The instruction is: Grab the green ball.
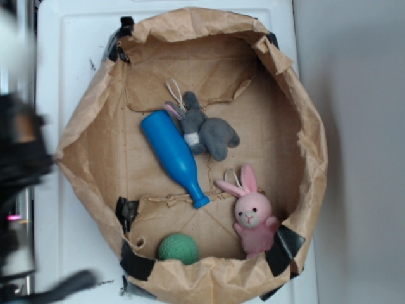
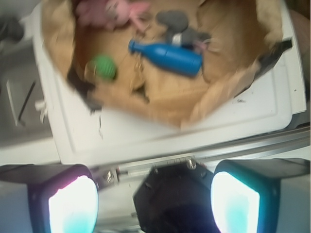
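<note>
Wrist: end effector (image 2: 154, 204) open, green ball (image 2: 103, 67) apart.

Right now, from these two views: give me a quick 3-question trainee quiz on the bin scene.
1. True or false: the gripper is shut on the green ball.
2. Multiple choice: what lies closest to the neck end of the blue bottle in the exterior view? A) the grey plush bunny B) the pink plush bunny C) a strip of black tape at the far rim
3. Fill in: all four items lie inside a shallow bin lined with crumpled brown ____.

Key
1. False: the gripper is open and outside the bin, with nothing between its fingers.
2. B
3. paper
</note>
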Controlling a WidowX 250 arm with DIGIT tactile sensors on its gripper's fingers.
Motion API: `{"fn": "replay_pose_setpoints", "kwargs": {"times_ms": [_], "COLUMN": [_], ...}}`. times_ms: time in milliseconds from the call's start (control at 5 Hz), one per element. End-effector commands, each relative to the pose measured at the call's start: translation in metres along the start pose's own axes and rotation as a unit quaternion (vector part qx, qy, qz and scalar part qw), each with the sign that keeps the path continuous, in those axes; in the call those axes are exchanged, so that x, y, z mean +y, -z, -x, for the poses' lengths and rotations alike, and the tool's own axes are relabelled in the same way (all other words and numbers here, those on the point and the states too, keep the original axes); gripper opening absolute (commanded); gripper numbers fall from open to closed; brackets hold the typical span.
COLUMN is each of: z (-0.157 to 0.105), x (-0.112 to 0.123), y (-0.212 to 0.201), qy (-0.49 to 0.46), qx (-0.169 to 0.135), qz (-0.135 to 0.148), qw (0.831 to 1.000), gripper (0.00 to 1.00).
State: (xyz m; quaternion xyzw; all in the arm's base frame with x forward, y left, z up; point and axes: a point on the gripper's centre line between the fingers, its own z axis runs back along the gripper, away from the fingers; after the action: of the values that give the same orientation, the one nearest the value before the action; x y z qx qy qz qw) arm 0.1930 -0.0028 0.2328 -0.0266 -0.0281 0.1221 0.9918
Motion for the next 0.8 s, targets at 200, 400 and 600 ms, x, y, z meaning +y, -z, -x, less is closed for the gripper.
{"fn": "replay_pose_setpoints", "kwargs": {"times_ms": [200,400,600], "z": [-0.0042,-0.0042,0.0058], "x": [0.0027,0.0027,-0.0028], "y": [-0.0104,-0.0104,-0.0034], "qy": [-0.011,-0.011,-0.026], "qx": [-0.020,-0.020,-0.055], "qz": [0.004,0.004,0.021], "qw": [1.000,1.000,0.998], "gripper": [1.00,1.00,1.00]}}
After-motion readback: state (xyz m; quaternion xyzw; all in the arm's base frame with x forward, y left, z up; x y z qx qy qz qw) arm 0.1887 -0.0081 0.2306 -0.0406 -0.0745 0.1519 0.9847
